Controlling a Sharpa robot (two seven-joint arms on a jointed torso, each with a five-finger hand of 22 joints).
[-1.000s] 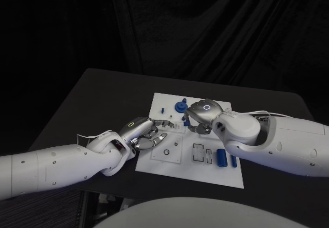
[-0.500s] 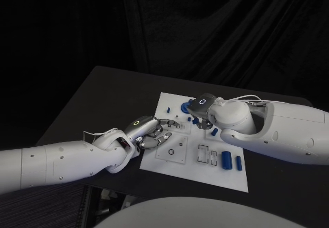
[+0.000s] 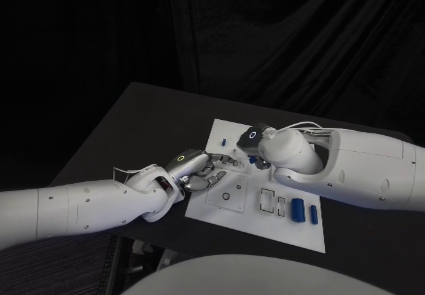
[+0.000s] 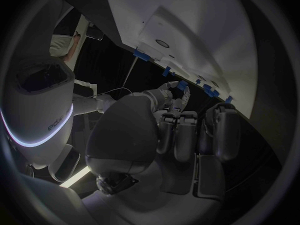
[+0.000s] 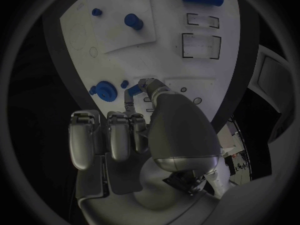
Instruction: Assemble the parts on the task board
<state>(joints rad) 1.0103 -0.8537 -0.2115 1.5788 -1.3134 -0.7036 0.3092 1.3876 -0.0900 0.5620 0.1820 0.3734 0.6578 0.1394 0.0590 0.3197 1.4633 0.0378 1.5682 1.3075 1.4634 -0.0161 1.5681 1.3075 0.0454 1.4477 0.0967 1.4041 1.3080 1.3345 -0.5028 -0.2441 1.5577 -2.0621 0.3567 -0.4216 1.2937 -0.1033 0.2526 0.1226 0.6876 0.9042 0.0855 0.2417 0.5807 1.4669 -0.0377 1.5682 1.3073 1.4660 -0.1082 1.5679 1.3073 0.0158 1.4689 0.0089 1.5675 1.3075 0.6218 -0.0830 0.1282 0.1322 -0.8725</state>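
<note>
The white task board (image 3: 237, 212) lies in the middle of the table. My right hand (image 3: 258, 137) hovers over its far part, next to a blue round part (image 5: 102, 91). The fingertips (image 5: 139, 86) pinch a small blue part (image 5: 134, 90) well above the board. My left hand (image 3: 202, 173) hovers over the board's left edge with its fingers apart and holds nothing. Two blue cylinders (image 3: 298, 210) lie near the board's right edge. A blue peg (image 5: 133, 21) and a smaller one (image 5: 96, 12) stand in a raised plate.
Rectangular slots (image 3: 268, 201) sit left of the cylinders, and a ring hole (image 3: 226, 196) marks another plate. A small blue peg (image 3: 224, 142) stands near the far left corner. Black table (image 3: 132, 123) surrounds the board.
The whole head view has shifted. My right hand has drawn toward the board's far left part with the small blue part. My left hand keeps its place at the left edge.
</note>
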